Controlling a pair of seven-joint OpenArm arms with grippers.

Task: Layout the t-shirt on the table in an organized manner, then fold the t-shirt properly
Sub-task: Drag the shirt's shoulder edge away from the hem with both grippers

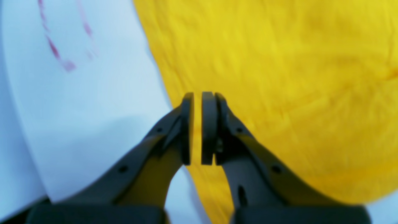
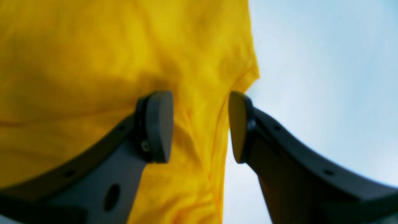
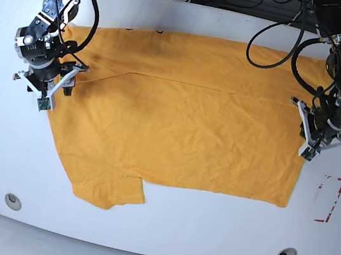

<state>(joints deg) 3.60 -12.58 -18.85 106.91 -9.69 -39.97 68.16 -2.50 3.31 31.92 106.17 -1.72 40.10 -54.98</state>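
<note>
The orange-yellow t-shirt point(image 3: 183, 129) lies spread across the white table point(image 3: 155, 228), one sleeve pointing toward the front left. A long crease runs across its far part. My right gripper point(image 3: 50, 92) is at the shirt's left edge. In the right wrist view it point(image 2: 199, 93) is open, its pads straddling the cloth edge point(image 2: 77, 62) without pinching it. My left gripper point(image 3: 309, 143) hovers at the shirt's right edge. Its pads point(image 1: 197, 93) are all but together over the cloth border point(image 1: 279, 62), with nothing seen gripped between them.
A red-taped rectangle point(image 3: 328, 199) marks the table right of the shirt, and shows blurred as red tape point(image 1: 56, 46) in the left wrist view. Two round grey grommet holes point(image 3: 12, 201) point(image 3: 287, 254) sit near the front edge. Black cables point(image 3: 279, 47) loop behind the arms at the back.
</note>
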